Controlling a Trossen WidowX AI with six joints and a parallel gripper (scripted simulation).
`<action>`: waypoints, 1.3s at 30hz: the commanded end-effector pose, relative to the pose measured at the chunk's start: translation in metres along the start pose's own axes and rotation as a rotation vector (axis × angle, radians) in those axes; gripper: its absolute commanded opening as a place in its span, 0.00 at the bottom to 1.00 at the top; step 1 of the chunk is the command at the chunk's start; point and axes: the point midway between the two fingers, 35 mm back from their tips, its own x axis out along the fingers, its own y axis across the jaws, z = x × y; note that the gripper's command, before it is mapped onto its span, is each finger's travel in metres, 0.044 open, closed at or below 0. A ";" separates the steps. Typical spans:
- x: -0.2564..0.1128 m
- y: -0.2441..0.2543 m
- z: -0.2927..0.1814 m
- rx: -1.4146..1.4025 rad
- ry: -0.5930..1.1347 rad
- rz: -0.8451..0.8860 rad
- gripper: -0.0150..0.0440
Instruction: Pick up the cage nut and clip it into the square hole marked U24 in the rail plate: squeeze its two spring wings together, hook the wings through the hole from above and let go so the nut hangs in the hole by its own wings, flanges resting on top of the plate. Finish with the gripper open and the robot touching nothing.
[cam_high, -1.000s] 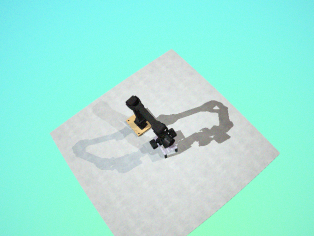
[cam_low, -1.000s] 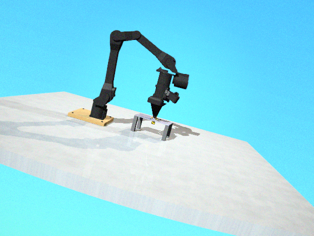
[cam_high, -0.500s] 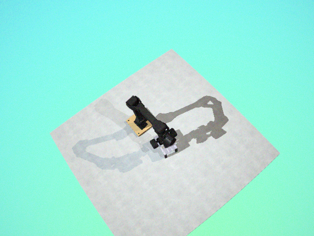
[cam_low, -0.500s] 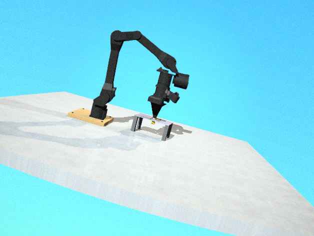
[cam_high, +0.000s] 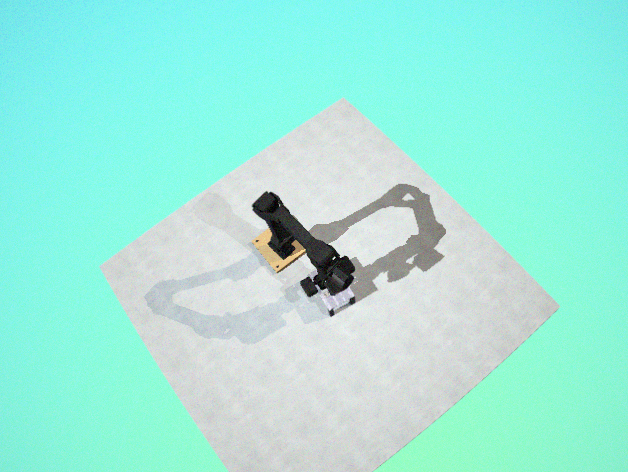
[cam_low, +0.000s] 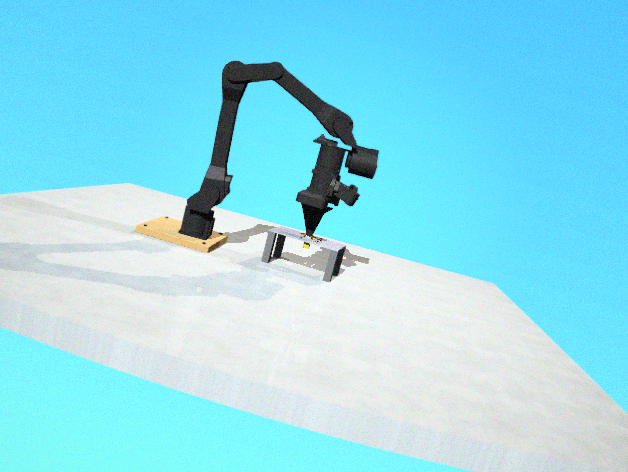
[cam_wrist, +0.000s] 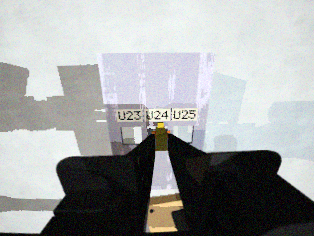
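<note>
The yellow cage nut (cam_wrist: 161, 141) is between the fingertips of my gripper (cam_wrist: 160, 137) (cam_low: 310, 234), which is shut on it. The nut is at the middle hole, just below the U24 label (cam_wrist: 158, 115) in the wrist view. In the exterior view a yellow part of the nut (cam_low: 306, 245) shows below the top of the rail plate (cam_low: 332, 244) (cam_wrist: 155, 80), and small yellow bits show above it at the fingertips. Whether the flanges touch the plate cannot be told. In the top view the arm hides the nut and fingertips.
The rail plate stands on grey legs (cam_low: 331, 266). Open square holes lie on both sides of the nut, under the U23 label (cam_wrist: 129, 115) and the U25 label (cam_wrist: 184, 114). The arm's wooden base (cam_high: 277, 263) (cam_low: 167, 234) is beside the plate on the pale table (cam_high: 385, 365).
</note>
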 end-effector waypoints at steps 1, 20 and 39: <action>0.000 0.000 0.000 0.004 0.001 -0.005 0.32; 0.001 0.003 0.000 0.004 0.001 -0.005 0.32; 0.000 0.003 0.000 0.000 0.002 -0.002 0.81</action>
